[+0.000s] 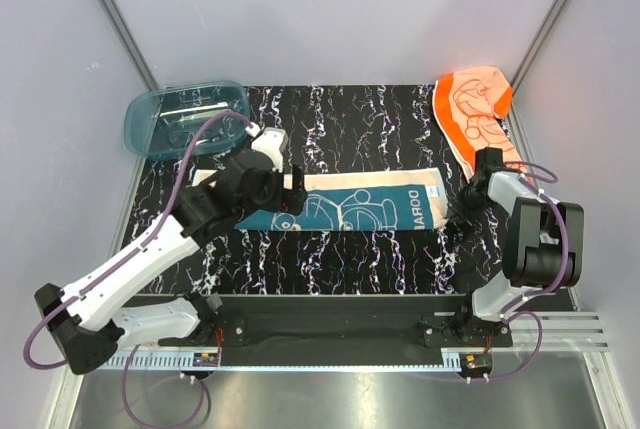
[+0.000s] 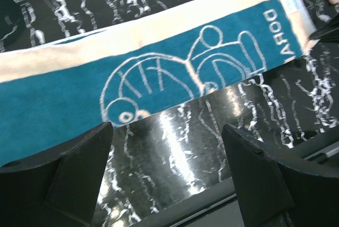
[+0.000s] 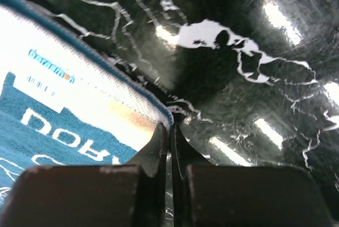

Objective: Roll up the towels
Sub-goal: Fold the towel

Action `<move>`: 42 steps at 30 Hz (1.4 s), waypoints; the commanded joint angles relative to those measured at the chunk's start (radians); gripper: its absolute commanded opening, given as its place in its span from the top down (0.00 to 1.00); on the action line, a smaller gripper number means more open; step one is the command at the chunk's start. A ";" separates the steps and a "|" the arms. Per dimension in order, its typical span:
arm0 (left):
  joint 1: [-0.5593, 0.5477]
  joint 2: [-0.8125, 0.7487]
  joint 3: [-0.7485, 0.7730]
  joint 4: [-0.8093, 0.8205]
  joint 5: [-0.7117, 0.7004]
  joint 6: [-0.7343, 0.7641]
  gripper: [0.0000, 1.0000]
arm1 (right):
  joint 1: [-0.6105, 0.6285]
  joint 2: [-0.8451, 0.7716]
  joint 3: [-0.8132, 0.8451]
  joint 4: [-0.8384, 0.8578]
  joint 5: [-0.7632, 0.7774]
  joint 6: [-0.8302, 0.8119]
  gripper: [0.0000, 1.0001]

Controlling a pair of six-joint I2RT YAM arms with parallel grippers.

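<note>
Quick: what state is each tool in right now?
Left tool: open, holding nothing, over the teal towel.
Right tool: shut at the teal towel's corner; a pinch on the cloth cannot be confirmed.

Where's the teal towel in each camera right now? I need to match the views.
Top external: the teal towel lies flat across the picture's centre.
Left wrist: the towel crosses the upper half as a slanted band.
Right wrist: its corner fills the left side, ending at the shut right pincer.
Shared landmark: the cream lettering at its right end.
</note>
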 commanded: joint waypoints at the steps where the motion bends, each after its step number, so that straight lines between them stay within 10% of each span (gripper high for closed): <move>1: 0.034 -0.064 -0.032 -0.020 -0.030 0.042 0.10 | 0.067 -0.011 0.105 -0.034 0.047 0.009 1.00; 18: 0.135 -0.213 -0.079 -0.070 -0.049 0.067 0.05 | 0.821 0.319 0.997 -0.445 0.262 0.192 1.00; 28: 0.197 -0.272 -0.114 -0.124 -0.085 0.064 0.01 | 0.990 0.646 1.274 -0.418 0.156 0.259 1.00; 36: 0.244 -0.202 -0.195 -0.051 -0.024 0.015 0.01 | 1.006 0.674 1.202 -0.330 0.101 0.196 0.08; 42: 0.244 -0.093 -0.241 0.103 0.063 -0.045 0.04 | 0.900 0.490 1.118 -0.367 0.174 0.158 0.00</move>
